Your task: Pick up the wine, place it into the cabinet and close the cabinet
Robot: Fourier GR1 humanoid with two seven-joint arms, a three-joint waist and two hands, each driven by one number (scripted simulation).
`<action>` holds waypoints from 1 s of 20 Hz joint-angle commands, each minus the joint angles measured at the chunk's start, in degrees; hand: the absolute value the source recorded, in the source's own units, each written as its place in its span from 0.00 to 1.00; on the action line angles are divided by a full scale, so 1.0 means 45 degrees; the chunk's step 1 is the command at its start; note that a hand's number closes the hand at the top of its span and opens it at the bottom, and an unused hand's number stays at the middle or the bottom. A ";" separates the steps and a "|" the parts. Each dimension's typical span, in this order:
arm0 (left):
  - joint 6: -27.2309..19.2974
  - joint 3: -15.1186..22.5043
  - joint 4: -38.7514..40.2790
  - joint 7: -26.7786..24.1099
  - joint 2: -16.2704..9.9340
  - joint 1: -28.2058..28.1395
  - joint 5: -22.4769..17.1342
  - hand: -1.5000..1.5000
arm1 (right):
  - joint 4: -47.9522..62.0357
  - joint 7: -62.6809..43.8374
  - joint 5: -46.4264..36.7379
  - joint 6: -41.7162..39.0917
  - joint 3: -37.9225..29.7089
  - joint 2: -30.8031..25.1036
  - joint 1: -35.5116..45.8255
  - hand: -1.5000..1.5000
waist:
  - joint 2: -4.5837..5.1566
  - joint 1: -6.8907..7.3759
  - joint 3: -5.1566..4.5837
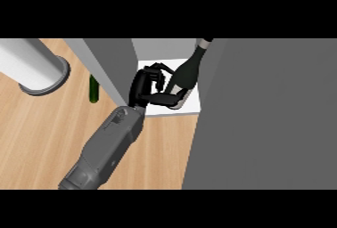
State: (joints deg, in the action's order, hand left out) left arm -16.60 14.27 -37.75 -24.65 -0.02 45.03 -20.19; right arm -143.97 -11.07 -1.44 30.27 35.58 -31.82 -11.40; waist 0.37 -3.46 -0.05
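One hand shows, at the end of a grey forearm that rises from the lower edge over the wooden counter, and which of the robot's two it is cannot be told from this view; its fingers and thumb are curled round the lower body of the dark wine bottle. The bottle leans away from the hand, neck up and to the right, over the white floor of the open cabinet, with the large grey cabinet door just right of the hand. Left of the hand, beyond the cabinet's grey side wall, a dark green vegetable lies on the counter, and farther left stands a pale grey cylinder.
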 commanded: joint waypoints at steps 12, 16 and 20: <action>-0.0915 -0.0349 0.4052 -0.0152 0.0004 0.2583 -0.1153 1.00 | -0.2096 -0.0160 0.1213 -0.0748 -0.0152 -0.0289 -0.0924 0.00 | 0.0158 -0.0387 0.0001; -0.0803 -0.0859 0.4847 0.0162 0.0004 0.3378 -0.1410 1.00 | -0.2056 0.0169 0.1277 -0.0717 -0.0215 -0.0134 -0.1216 0.00 | 0.0201 -0.0516 0.0003; -0.1222 -0.0924 0.5356 -0.0402 0.0004 0.3593 -0.1580 1.00 | -0.1673 0.0639 0.1224 -0.0997 -0.0108 -0.0049 -0.1116 0.00 | 0.0296 -0.0805 -0.0003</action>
State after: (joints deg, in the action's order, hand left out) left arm -21.08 10.91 -15.80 -25.76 -0.01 59.22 -26.13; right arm -143.42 -5.93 0.29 26.78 34.76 -31.29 -14.52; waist 1.41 -6.19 -0.05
